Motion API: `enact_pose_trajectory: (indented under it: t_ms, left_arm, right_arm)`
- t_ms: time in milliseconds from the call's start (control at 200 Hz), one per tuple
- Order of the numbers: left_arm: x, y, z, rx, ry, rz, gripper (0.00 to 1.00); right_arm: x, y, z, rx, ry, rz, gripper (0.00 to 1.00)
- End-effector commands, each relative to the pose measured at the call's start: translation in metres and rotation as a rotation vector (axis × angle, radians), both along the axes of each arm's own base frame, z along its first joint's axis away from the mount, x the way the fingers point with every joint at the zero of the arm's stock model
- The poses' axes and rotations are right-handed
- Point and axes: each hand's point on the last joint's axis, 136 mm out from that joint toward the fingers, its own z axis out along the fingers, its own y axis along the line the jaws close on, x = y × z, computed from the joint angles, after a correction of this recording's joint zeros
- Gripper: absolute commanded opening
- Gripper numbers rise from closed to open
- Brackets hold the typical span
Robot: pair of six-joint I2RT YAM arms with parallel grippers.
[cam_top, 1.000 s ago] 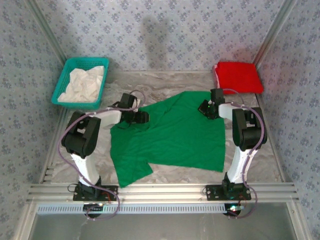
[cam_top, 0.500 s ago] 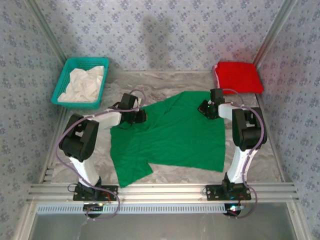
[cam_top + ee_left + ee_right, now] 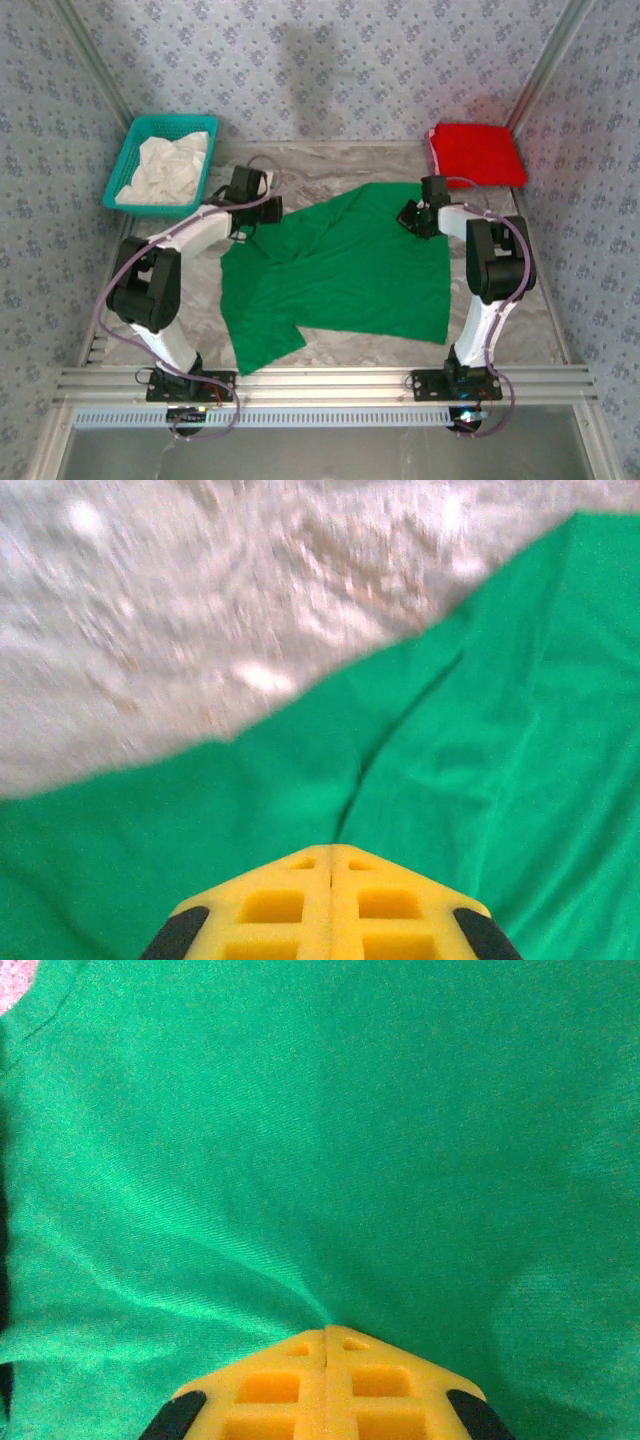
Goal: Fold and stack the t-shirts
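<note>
the left pincer (image 3: 260, 214) is seen with its yellow fingers (image 3: 275, 905) pressed together, and nothing is pinched between them above the bright green fabric t-shirt's far left edge. in the left wrist view a dark crease is seen beyond the tips across the cloth. the right pincer (image 3: 411, 217) is likewise closed, and the green fabric is puckered into its tips near the shirt's far right corner. the rest of the shirt is spread on the grey marbled table (image 3: 330, 165), between the two pincers and nearer the arm bases. the bright red fabric t-shirt (image 3: 477, 153) is laid folded beyond the right pincer, apart from it. the teal plastic mesh basket (image 3: 128, 166), holding crumpled white cloth (image 3: 165, 168), is set beyond and left of the left pincer.
</note>
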Motion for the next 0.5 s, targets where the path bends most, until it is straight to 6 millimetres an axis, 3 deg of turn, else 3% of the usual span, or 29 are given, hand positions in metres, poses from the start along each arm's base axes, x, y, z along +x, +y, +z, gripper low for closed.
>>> enact_pose_trajectory:
  t_ms: [0, 145, 190, 205, 235, 370, 430, 495]
  left_arm:
    - [0.035, 0.014, 0.028, 0.143, -0.107, -0.014, 0.00]
    - [0.093, 0.033, 0.046, 0.240, -0.192, -0.008, 0.00]
    - [0.113, 0.035, 0.053, 0.261, -0.221, -0.012, 0.00]
    - [0.119, 0.036, 0.053, 0.267, -0.226, -0.015, 0.00]
    - [0.132, 0.036, 0.057, 0.277, -0.245, -0.021, 0.00]
    - [0.186, 0.035, 0.068, 0.315, -0.282, -0.028, 0.00]
    - [0.192, 0.032, 0.072, 0.308, -0.236, -0.027, 0.00]
    - [0.176, 0.027, 0.065, 0.265, -0.130, -0.027, 0.00]
  right_arm:
    - [0.009, -0.005, 0.035, -0.043, -0.061, 0.029, 0.00]
    - [0.009, -0.010, 0.047, -0.083, -0.076, 0.036, 0.01]
    - [0.008, -0.012, 0.048, -0.091, -0.075, 0.035, 0.02]
    - [0.016, -0.011, 0.059, -0.090, -0.103, 0.035, 0.02]
    - [0.018, -0.012, 0.062, -0.092, -0.109, 0.034, 0.04]
    - [0.020, -0.012, 0.065, -0.092, -0.111, 0.035, 0.07]
    - [0.019, -0.010, 0.065, -0.086, -0.108, 0.040, 0.10]
    - [0.017, -0.008, 0.065, -0.076, -0.104, 0.046, 0.15]
